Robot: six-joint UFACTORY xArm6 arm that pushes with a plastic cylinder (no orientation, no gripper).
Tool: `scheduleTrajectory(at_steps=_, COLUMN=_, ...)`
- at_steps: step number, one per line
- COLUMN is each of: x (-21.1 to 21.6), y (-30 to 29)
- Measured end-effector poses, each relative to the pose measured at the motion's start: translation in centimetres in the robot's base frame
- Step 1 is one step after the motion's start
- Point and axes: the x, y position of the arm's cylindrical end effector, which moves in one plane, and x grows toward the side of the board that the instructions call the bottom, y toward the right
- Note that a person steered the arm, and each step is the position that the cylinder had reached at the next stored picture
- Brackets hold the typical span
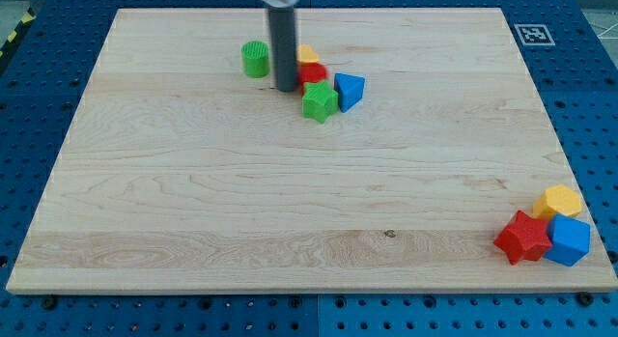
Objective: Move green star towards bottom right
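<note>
The green star [319, 101] lies on the wooden board [290, 202] near the view's top, about midway across. It touches a red block [312, 74] above it and a blue block [350, 90] on its right. A yellow block [308, 55] sits behind the red one. My tip [286, 88] stands just left of the red block and up-left of the green star, close to both. A green cylinder [255, 59] stands to the tip's left.
At the view's bottom right corner sit a red star [522, 237], a blue block [568, 240] and a yellow block [560, 201], touching each other. A tag marker [531, 34] is at the top right corner.
</note>
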Motion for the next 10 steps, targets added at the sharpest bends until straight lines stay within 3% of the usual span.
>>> scheduleTrajectory(at_steps=1, x=3.9, y=5.6)
scheduleTrajectory(at_steps=3, x=3.9, y=6.8)
scheduleTrajectory(at_steps=5, x=7.9, y=12.3)
scheduleTrajectory(at_steps=6, x=7.9, y=12.1)
scheduleTrajectory(at_steps=8, x=8.0, y=5.3)
scheduleTrajectory(at_steps=9, x=9.9, y=5.4)
scheduleTrajectory(at_steps=10, x=11.9, y=10.1)
